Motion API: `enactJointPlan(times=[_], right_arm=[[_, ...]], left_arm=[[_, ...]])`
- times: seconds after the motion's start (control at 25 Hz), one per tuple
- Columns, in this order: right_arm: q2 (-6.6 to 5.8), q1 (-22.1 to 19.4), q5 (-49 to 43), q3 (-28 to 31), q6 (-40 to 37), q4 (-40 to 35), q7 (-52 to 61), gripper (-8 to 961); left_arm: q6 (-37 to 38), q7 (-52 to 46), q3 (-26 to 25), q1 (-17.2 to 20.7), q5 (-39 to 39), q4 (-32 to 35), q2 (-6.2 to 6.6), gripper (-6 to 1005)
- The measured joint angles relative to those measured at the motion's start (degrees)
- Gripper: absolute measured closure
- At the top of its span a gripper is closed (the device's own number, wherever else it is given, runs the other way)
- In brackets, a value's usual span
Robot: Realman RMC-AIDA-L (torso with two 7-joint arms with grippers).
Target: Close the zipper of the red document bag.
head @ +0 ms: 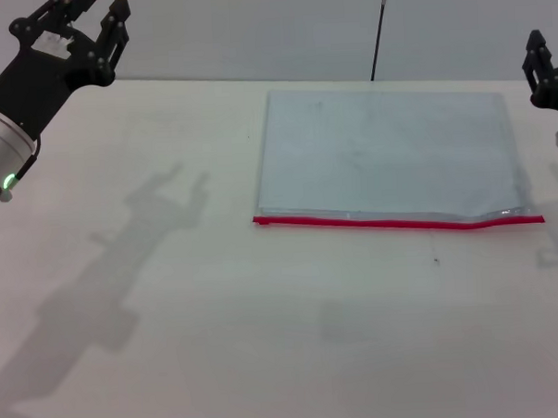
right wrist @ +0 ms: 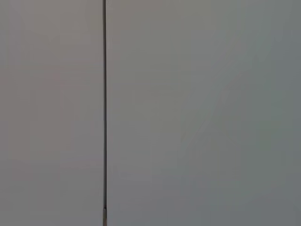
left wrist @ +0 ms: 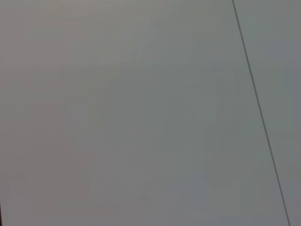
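The red document bag (head: pixel 387 149) lies flat on the white table (head: pixel 220 341), right of centre, as a pale blue-grey translucent pouch. Its zipper (head: pixel 391 223) is a thin red strip along the near long edge, with a small silvery slider (head: pixel 511 213) close to the right end. My left gripper (head: pixel 90 18) hangs open in the air at the far left, well away from the bag. At the right edge of the head view, my right gripper (head: pixel 540 68) is raised beside the bag's far right corner and is only partly in view. Neither wrist view shows the bag.
A dark vertical seam (head: pixel 379 29) runs down the wall behind the table; the same seam (left wrist: pixel 258 108) shows in the left wrist view, and the seam (right wrist: pixel 104 108) also in the right wrist view. The left arm's shadow (head: pixel 133 252) falls on the tabletop.
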Motion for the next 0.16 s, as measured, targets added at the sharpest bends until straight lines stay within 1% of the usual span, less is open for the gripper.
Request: enactJointPlan(times=[0.16], right_arm=[[0.05, 0.7, 0.1, 0.0, 0.7, 1.7, 0.3, 485]], left_arm=[[-0.1, 0.1, -0.1, -0.7, 0.0, -1.0, 0.02, 591]])
